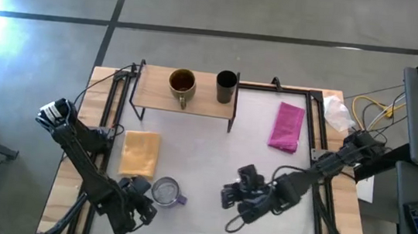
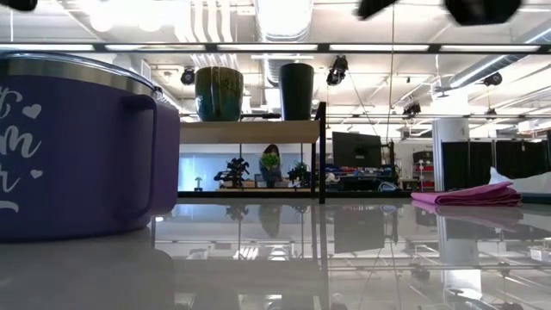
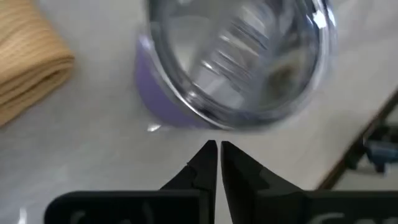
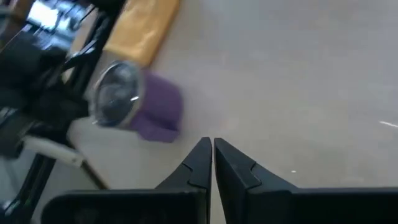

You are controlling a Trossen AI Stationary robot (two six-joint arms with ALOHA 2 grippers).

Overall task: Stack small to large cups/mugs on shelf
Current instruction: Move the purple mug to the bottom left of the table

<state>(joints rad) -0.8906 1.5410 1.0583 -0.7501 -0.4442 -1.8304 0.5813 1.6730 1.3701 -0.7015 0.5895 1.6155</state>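
Observation:
The purple mug [image 1: 167, 192] with a silvery rim stands upright on the table near the front left; it also shows in the low view [image 2: 77, 146], the left wrist view [image 3: 236, 62] and the right wrist view [image 4: 140, 102]. The olive-brown mug [image 1: 182, 84] and the black cup [image 1: 226, 86] stand on the wooden shelf [image 1: 157, 96] at the back. My left gripper [image 3: 217, 149] is shut, just left of the purple mug, above the table. My right gripper [image 4: 209, 146] is shut and empty, right of the mug.
A folded yellow-tan pad [image 1: 140, 153] lies left of centre, behind the purple mug. A folded pink cloth [image 1: 287, 125] lies at the back right. Black frame rails run along the table's left and right sides. Bare white table lies between the shelf and the arms.

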